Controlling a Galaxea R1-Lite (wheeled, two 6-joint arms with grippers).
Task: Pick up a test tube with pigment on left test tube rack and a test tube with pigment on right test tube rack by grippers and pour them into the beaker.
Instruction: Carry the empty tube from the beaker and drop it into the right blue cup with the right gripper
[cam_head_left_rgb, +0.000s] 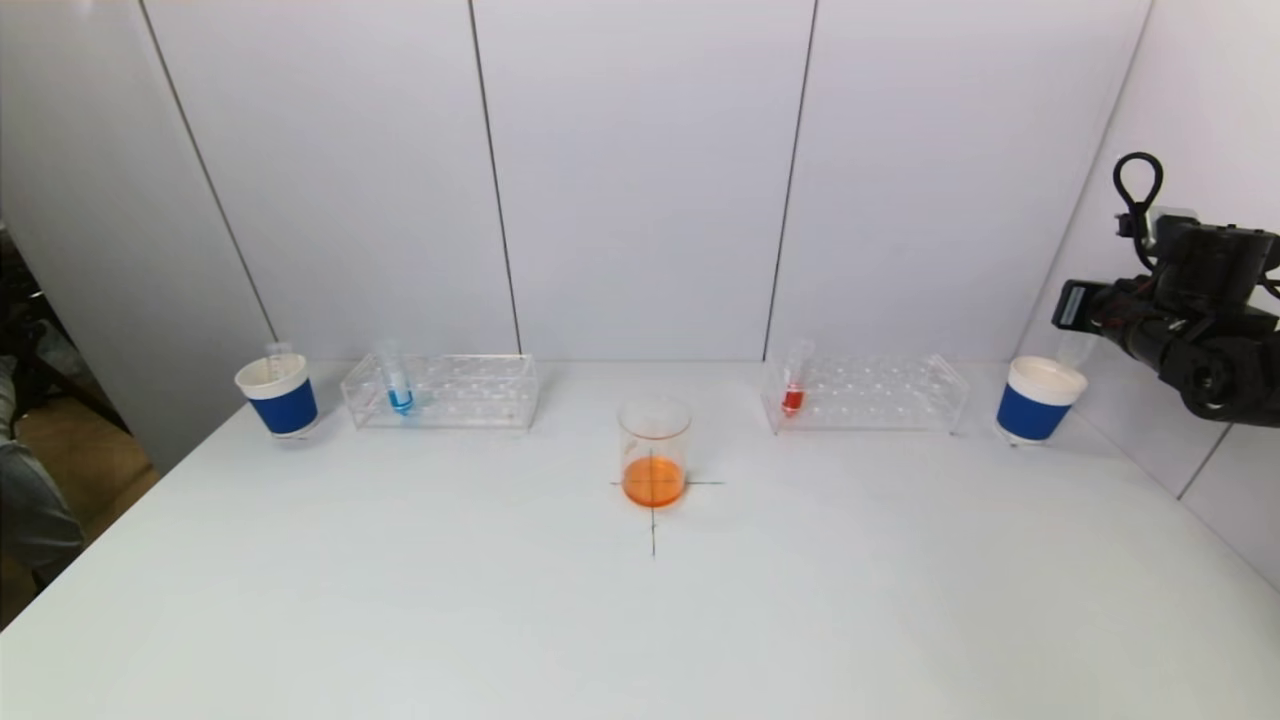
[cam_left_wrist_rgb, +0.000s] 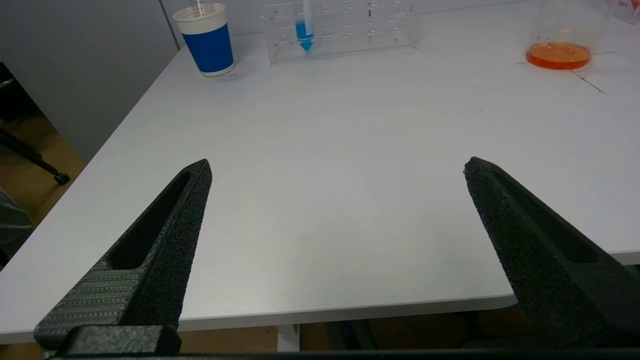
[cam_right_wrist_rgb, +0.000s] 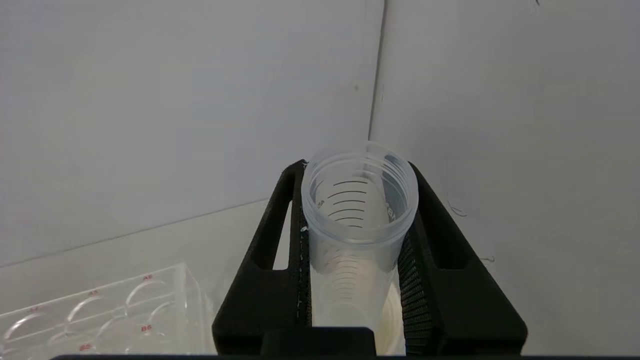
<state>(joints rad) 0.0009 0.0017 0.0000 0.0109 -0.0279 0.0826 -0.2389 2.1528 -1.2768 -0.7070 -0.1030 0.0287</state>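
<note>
Fingers of right gripper (cam_right_wrist_rgb: 357, 250) clamped on empty test tube (cam_right_wrist_rgb: 357, 210) above right-edge paper cup (cam_head_left_rgb: 1036, 398); left gripper (cam_left_wrist_rgb: 337, 167) fingers apart over bench (cam_left_wrist_rgb: 325, 150) front edge.

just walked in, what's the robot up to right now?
The right gripper is shut on an empty test tube, held over the right blue-and-white cup at the table's far right. The beaker in the middle already holds orange liquid. The left gripper hangs open over the near table edge, holding nothing. A blue-filled tube sits in the left rack, a red-filled tube in the right rack.
</note>
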